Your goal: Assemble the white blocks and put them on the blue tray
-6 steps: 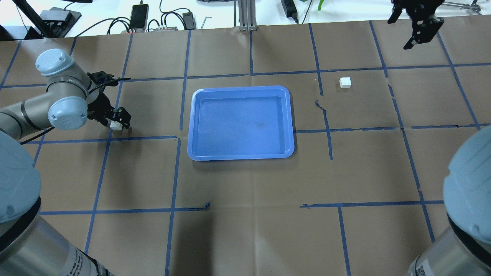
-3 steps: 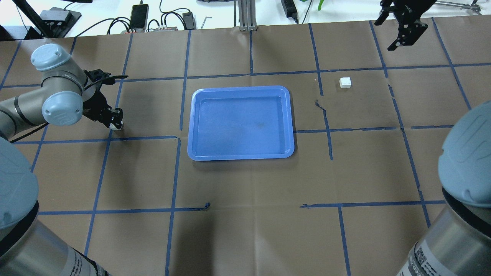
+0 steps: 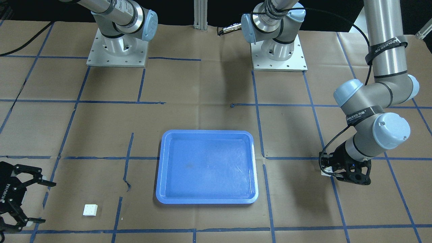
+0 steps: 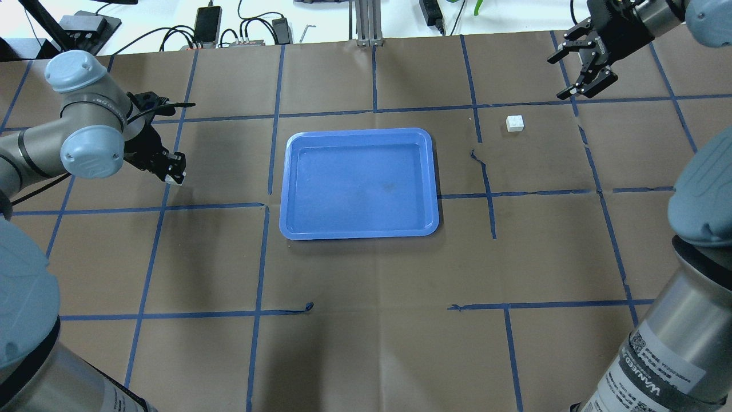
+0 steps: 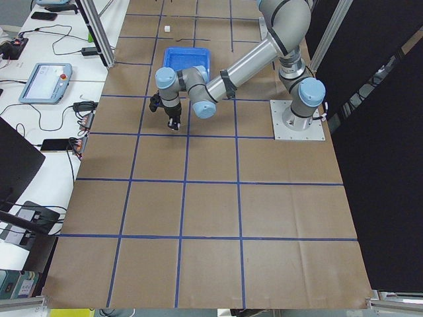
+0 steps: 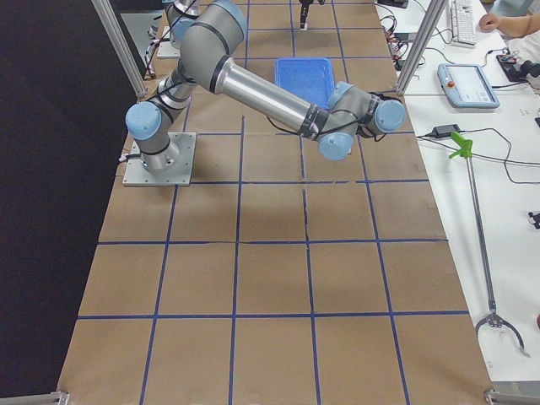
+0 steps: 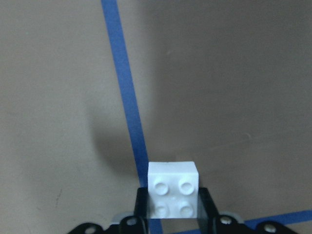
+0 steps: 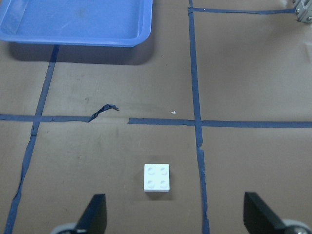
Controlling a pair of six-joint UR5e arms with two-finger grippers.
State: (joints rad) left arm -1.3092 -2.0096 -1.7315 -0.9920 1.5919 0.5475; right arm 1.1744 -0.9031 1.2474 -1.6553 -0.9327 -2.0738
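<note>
My left gripper (image 4: 173, 174) is shut on one white block (image 7: 173, 190), studs up, held just above the brown paper left of the blue tray (image 4: 357, 183); it also shows in the front view (image 3: 326, 170). The other white block (image 4: 515, 123) lies on the paper right of the tray, also in the front view (image 3: 90, 210) and the right wrist view (image 8: 157, 177). My right gripper (image 4: 565, 74) is open and empty, beyond and to the right of that block, its fingers (image 8: 93, 214) apart on either side of it in the wrist view. The tray (image 3: 206, 165) is empty.
Blue tape lines grid the brown paper, with a torn tape end (image 4: 476, 155) between tray and loose block. Cables, a phone and adapters (image 4: 207, 23) lie past the table's far edge. The arm bases (image 3: 116, 50) stand at the robot's side.
My left gripper has moved slightly away from the robot with the white block. My right gripper has swung in from the far right corner and turned toward the loose block.
</note>
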